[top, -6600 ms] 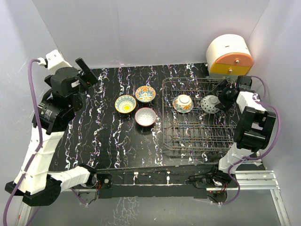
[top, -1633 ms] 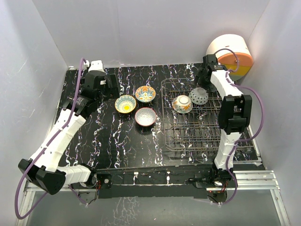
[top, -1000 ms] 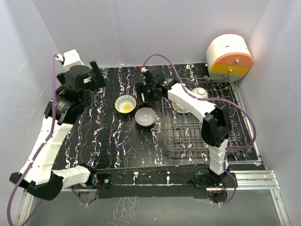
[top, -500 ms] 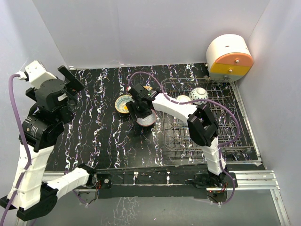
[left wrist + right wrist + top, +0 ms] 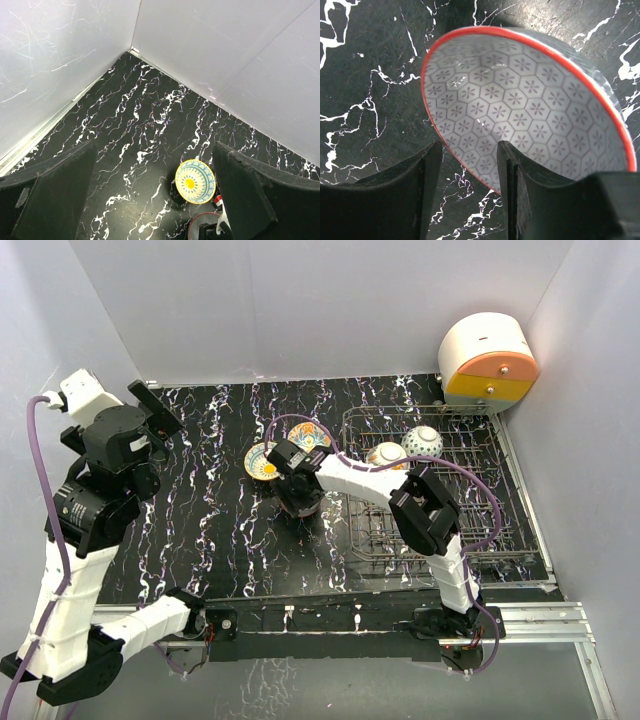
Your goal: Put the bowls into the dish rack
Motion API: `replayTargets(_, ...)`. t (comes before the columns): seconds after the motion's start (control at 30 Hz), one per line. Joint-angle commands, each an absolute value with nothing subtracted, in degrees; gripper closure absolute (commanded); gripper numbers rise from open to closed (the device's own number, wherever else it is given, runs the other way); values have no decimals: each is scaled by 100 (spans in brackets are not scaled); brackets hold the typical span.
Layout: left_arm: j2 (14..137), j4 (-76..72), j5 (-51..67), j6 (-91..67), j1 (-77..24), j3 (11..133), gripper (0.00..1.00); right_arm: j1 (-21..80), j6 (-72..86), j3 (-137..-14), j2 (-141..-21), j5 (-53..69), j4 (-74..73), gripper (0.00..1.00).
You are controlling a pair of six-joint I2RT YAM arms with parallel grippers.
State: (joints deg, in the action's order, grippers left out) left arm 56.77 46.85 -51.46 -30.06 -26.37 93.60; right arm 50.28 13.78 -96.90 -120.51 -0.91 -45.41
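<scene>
1. Bowls, five small round ceramic ones, are split between two places. Two rest in the far part of the large dark wire dish rack (image 5: 480,520): a cream bowl with orange pattern (image 5: 386,455) and a pale dotted bowl (image 5: 422,441).
2. Three sit on the black white-veined bench (image 5: 220,530), to the left of the rack: a yellow-centred bowl (image 5: 262,462), an orange floral bowl (image 5: 308,433) partly behind a purple cable, and a grey hexagon-patterned bowl with a red rim (image 5: 530,100).
3. The right gripper (image 5: 469,150) is down on the grey bowl. Its jaws stand apart and straddle the near rim, one finger over the patterned inside and the other outside above the bench. Neither pad visibly presses the wall.
4. The rim crosses the gap between the jaws, and the rest of the bowl extends away from them. Being round, it has no long axis to line up with.
5. The left gripper (image 5: 155,147) hangs high over the far-left bench, jaws wide apart on nothing, well away from every bowl. The right arm is plainly the nearer one.
6. The step in hand looks like pinching that rim, then carrying the bowl right to the rack.
</scene>
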Motion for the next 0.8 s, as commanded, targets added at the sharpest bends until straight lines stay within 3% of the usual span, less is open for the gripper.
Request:
replayTargets(0.0, 5688, 4672, -5174, -3002, -2648, 9266, 5, 5026, 1209, -9683, -12051, -440, -4412, 50)
replayTargets(0.23, 5683, 4637, -5133, -2966, -2645, 9230, 5, 5052, 1195, -9668, -11936, -430, -4368, 41)
replayTargets(0.67, 5674, 4586, -5063, -2918, -2646, 9191, 5, 5054, 1064, -10349, -11984, -729, -4545, 38)
replayTargets(0.77, 5664, 4588, -5080, -2913, -2646, 9200, 5, 5053, 1008, -10613, -11947, -571, -4562, 33)
